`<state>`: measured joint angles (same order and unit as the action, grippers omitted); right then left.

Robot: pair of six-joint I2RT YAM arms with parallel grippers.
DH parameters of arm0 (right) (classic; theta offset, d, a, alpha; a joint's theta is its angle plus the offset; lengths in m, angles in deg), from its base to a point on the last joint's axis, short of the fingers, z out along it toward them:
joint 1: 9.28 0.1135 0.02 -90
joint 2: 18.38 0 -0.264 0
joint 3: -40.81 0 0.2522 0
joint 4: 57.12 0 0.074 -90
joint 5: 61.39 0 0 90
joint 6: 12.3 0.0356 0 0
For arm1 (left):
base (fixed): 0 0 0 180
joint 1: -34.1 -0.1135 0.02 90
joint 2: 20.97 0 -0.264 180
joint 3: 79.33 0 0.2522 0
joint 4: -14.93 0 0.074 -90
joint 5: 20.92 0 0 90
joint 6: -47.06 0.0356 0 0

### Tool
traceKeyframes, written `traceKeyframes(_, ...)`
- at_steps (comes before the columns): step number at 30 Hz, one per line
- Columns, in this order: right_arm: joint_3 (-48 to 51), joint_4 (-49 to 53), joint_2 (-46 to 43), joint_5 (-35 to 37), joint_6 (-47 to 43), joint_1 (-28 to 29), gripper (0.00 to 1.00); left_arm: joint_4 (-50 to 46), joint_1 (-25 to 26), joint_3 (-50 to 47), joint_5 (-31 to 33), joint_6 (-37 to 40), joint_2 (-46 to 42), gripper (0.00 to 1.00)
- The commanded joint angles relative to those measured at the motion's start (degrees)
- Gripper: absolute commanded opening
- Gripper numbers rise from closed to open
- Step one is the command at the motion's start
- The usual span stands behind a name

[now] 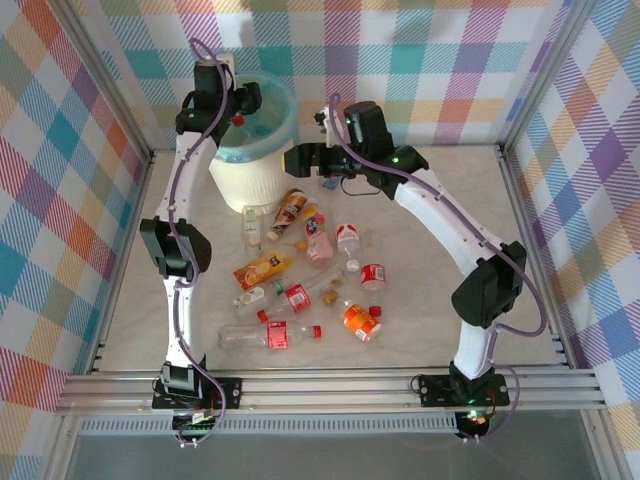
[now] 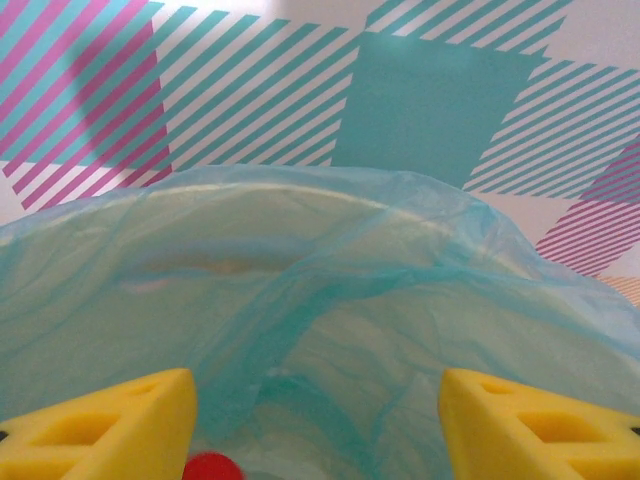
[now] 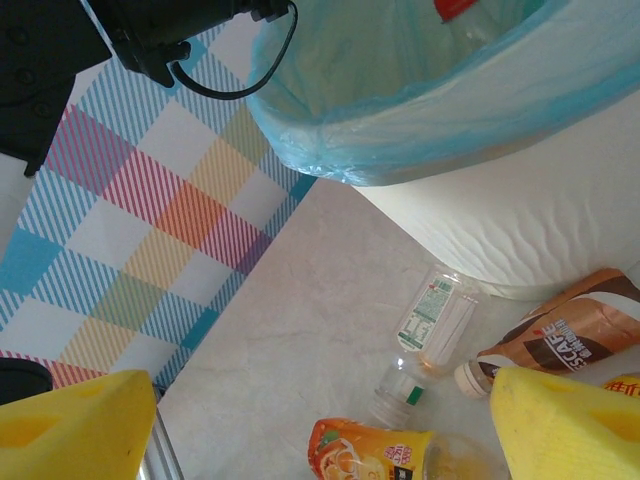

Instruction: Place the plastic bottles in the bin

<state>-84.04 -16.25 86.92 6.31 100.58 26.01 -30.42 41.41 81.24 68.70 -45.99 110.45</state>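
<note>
Left gripper (image 2: 318, 405) mine, above bin (image 1: 250, 180), fingers spread wide, nothing held. Red cap (image 2: 210, 468) below, inside teal liner (image 2: 300, 290). Right gripper (image 3: 320, 425) just beside bin, high over table (image 1: 450, 210), gaping, empty. Bin near table's far-left corner. Loose plastic bottles (image 1: 265, 268) scattered mid-table toward near edge.

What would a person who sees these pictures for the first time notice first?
The plastic bottles scattered across the middle of the table strike first. Behind them, far left, stands the white bin with its teal bag, the open left gripper above its mouth. Bright checked walls surround all.
</note>
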Motion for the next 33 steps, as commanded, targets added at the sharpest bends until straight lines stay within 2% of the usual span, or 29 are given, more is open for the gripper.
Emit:
traceKeyframes(1,0.06,2.21,-4.09,0.39,-2.42,0.23,0.87,-1.38,-0.60,2.00,-0.66,1.10,-7.90,0.65)
traceKeyframes(7,3.46,6.58,-8.87,2.55,-5.63,0.22,0.88,-10.27,0.50,1.27,-4.09,-0.29,-14.87,0.65)
traceKeyframes(10,7.98,8.17,-12.67,4.42,-6.74,0.22,0.88,-13.54,2.22,-2.54,-6.29,0.36,-19.50,0.66)
traceKeyframes(15,18.89,9.98,-20.11,9.89,-7.38,0.23,0.90,-13.10,7.19,-18.29,-9.57,3.52,-30.54,0.66)
traceKeyframes(23,34.54,18.20,-27.76,22.30,-5.45,0.18,0.91,-5.47,16.55,-48.06,-16.59,7.86,-48.64,0.67)
traceKeyframes(30,45.33,16.94,-27.04,25.85,-1.56,0.06,0.92,-4.26,20.10,-60.31,-16.94,3.51,-56.29,0.67)
traceKeyframes(33,47.45,15.47,-24.03,26.25,-0.78,-0.93,0.87,-5.34,20.37,-63.06,-14.86,3.50,-58.55,0.67)
